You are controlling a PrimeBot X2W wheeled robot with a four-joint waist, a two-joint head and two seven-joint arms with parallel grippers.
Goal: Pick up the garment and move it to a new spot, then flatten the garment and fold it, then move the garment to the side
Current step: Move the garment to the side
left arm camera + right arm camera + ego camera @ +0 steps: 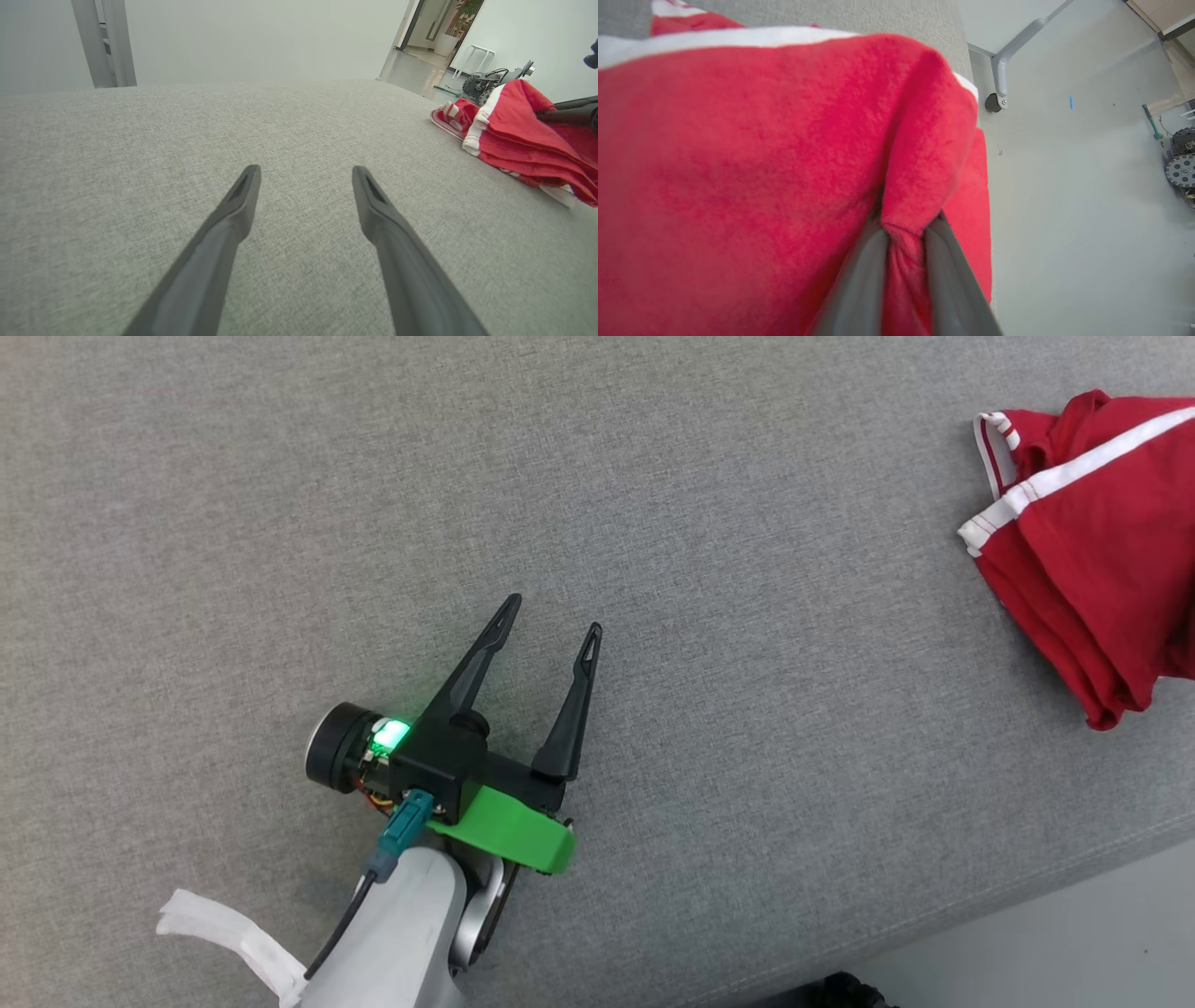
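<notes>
Red cloth garment with white stripes (1092, 560) lies bunched near the right edge of the grey woven surface (653, 476). Right gripper (906, 228) pinches a fold of it. The left gripper (551, 616) is spread wide, empty, well apart.

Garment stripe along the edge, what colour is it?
The stripe is white, on a red garment; the head view shows it best.

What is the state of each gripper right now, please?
Left gripper: open, holding nothing.
Right gripper: closed on the red garment.
</notes>
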